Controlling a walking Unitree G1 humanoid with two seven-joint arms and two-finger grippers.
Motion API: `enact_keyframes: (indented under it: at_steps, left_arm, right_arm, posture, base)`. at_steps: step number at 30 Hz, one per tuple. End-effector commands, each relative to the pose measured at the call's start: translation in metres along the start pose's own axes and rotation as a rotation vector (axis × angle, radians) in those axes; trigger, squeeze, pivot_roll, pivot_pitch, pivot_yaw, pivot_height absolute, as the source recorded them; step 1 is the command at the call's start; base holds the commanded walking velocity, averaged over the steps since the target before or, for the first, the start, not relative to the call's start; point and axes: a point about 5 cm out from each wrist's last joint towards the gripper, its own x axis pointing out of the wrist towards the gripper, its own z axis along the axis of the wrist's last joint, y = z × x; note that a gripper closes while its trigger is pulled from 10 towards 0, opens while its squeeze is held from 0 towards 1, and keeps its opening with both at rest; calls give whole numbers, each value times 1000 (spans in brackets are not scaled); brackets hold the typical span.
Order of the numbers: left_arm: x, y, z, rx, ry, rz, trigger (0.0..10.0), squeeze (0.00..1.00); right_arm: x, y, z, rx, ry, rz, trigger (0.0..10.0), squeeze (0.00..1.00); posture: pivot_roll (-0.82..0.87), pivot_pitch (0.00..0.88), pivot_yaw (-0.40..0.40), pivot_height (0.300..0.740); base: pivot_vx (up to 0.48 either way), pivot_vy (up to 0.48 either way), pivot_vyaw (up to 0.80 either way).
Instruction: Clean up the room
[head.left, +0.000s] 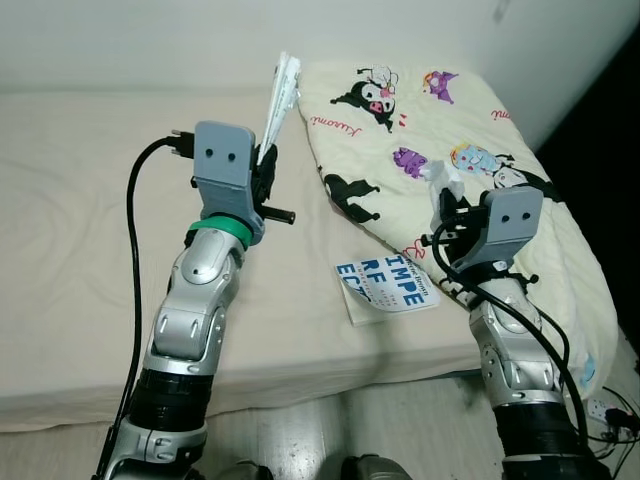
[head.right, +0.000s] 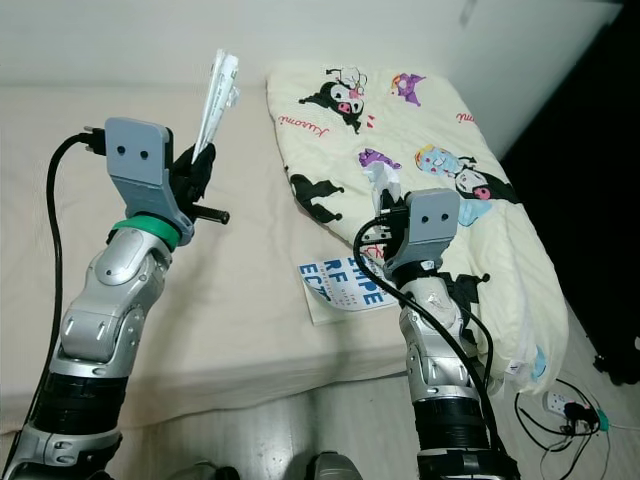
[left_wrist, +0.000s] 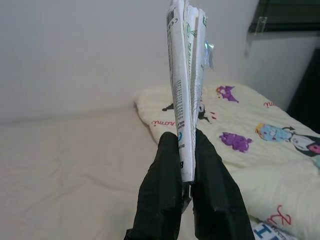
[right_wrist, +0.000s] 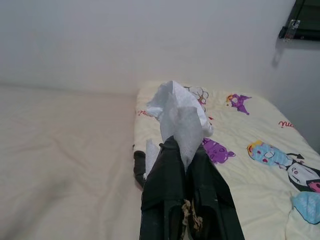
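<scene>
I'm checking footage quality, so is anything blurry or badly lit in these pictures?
Eye views: sharp, evenly lit; printed blue-lettered booklet legible. Left wrist view: left gripper and folded white paper bundle sharp, dark window corner. Right wrist view: softer; right gripper and crumpled white tissue slightly blurred.

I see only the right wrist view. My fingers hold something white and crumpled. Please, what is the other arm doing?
Observer: The left gripper is raised above the bed, shut on a folded paper bundle that stands upright.
Operator: Is anything still lying on the bed that I cannot see?
Observer: Yes. A booklet with large blue letters lies flat near the front edge of the mattress, between the two arms.
Operator: And where is my right gripper against the blanket?
Observer: The right gripper is over the cartoon-print blanket, with the crumpled tissue sticking up from its fingers.
</scene>
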Motion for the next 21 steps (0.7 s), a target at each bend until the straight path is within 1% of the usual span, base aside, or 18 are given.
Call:
enact_keyframes:
  at_steps: [1, 11, 14, 18, 21]
  left_arm:
    - [-4, -2, -11, -11, 47, -18, 10000, 0]
    - [-6, 0, -19, -2, 69, -19, 10000, 0]
    - [-6, 0, -20, -2, 69, -19, 10000, 0]
    - [-7, 0, -20, -1, 69, -18, 10000, 0]
    - [-7, 0, -20, 0, 69, -18, 10000, 0]
  right_arm:
    - [-4, 4, -6, 17, 19, 1, 10000, 0]
    - [0, 20, -3, 49, -7, 32, 10000, 0]
    - [1, 22, -2, 50, -12, 35, 10000, 0]
    - [2, 23, -1, 24, -16, 30, 10000, 0]
    - [2, 22, -2, 11, -7, 18, 10000, 0]
  posture:
    - [-72, 61, 11, 737]
    - [-68, 50, 22, 737]
    - [-67, 49, 24, 737]
    - [-65, 48, 25, 737]
    - [-65, 48, 25, 737]
  base:
    - [0, 0, 0]
    - [0, 0, 0]
    - [0, 0, 0]
    - [0, 0, 0]
    - [0, 0, 506]
